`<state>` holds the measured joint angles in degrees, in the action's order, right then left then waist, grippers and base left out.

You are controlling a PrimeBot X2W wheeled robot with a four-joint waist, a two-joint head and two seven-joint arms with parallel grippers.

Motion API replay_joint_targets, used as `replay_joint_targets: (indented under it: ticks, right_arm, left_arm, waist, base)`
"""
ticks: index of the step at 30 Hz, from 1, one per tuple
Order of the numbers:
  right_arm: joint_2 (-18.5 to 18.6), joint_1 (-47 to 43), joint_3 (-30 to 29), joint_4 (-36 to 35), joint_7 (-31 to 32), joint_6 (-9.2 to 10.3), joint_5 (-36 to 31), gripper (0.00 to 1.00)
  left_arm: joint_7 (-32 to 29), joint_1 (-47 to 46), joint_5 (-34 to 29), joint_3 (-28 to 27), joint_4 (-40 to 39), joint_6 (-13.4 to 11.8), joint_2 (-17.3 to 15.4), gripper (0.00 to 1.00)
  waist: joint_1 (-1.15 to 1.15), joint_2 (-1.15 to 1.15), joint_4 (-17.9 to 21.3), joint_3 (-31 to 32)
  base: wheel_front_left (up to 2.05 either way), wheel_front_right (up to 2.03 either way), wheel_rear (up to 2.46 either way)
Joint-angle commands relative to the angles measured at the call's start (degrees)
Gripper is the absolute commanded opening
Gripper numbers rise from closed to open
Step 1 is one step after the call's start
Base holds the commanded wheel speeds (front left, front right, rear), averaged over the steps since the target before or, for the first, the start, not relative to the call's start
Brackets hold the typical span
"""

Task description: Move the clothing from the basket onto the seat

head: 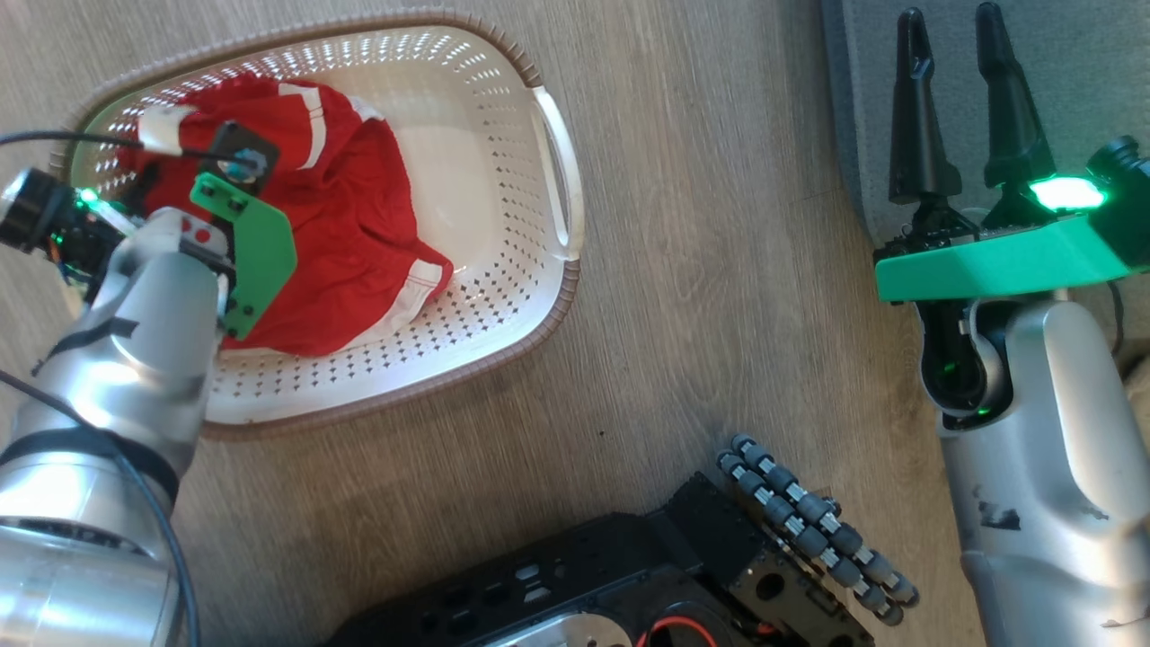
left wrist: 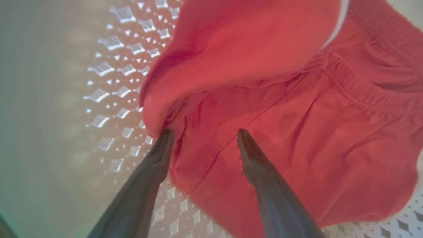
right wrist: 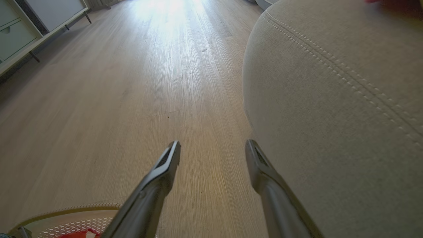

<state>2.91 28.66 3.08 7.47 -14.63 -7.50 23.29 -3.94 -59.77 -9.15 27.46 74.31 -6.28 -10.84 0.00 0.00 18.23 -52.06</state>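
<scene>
The clothing (head: pixel 350 207) is lying bunched in the basket (head: pixel 485 180), filling its left half in the head view. The red heap is stretching from upper left to lower right, with a white-banded hem corner pointing lower right. The basket is sitting on the wooden floor (head: pixel 719 225), its long axis running across that view and tilting slightly up to the right. The white handle on its short right end is facing toward the seat (head: pixel 1096 72), which is standing well apart at the upper right.

The left gripper (left wrist: pixel 205 132) is reaching down into the basket with its fingers spread. Both tips are sitting right at the red cloth (one at the edge of a fold, the other on flatter fabric beside a gathered elastic band), and nothing is pinched between them.

The right gripper (head: pixel 950 18) is hanging with its fingers apart and empty, pointing up the head view over the seat's near edge, where a double line of pale stitching is curving around the rounded corner
</scene>
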Motion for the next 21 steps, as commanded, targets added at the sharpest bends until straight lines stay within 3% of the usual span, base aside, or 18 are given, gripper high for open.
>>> replay_joint_targets:
  ticks: [1,15,17,20,21]
  right_arm:
    - [-0.03,-1.61,0.95,-1.65,-0.37,0.01,0.71,1.00]
    - [-0.03,-1.21,1.76,-1.96,-0.37,0.01,2.26,1.00]
    - [-0.03,-1.20,1.91,-1.87,-0.37,0.01,2.67,1.00]
    - [-0.03,-1.20,2.05,-1.74,-0.37,0.01,3.53,1.00]
    - [-0.03,-1.18,2.10,-1.70,-0.37,0.01,3.74,1.00]
  left_arm:
    - [-0.21,-0.03,0.07,-0.64,-0.43,-0.55,-1.92,1.00]
    - [-4.33,-1.40,0.42,0.95,-0.37,-2.15,-2.89,1.00]
    - [-4.73,-1.50,0.55,1.15,-0.37,-2.08,-3.05,0.89]
    - [-5.52,-1.38,0.75,1.46,-0.36,-1.92,-3.27,0.47]
    - [-5.60,-1.32,0.86,1.55,-0.36,-1.77,-3.30,0.41]
  waist:
    - [0.00,0.00,0.10,-0.05]
    - [0.00,0.00,0.90,-1.65]
    - [0.00,0.00,1.12,-1.94]
    - [0.00,0.00,1.47,-2.26]
    - [0.00,0.00,1.57,-2.32]
  base:
    - [0.00,0.00,0.00]
    - [0.00,0.00,0.00]
    - [0.00,0.00,0.00]
    - [0.00,0.00,0.00]
    - [0.00,0.00,0.00]
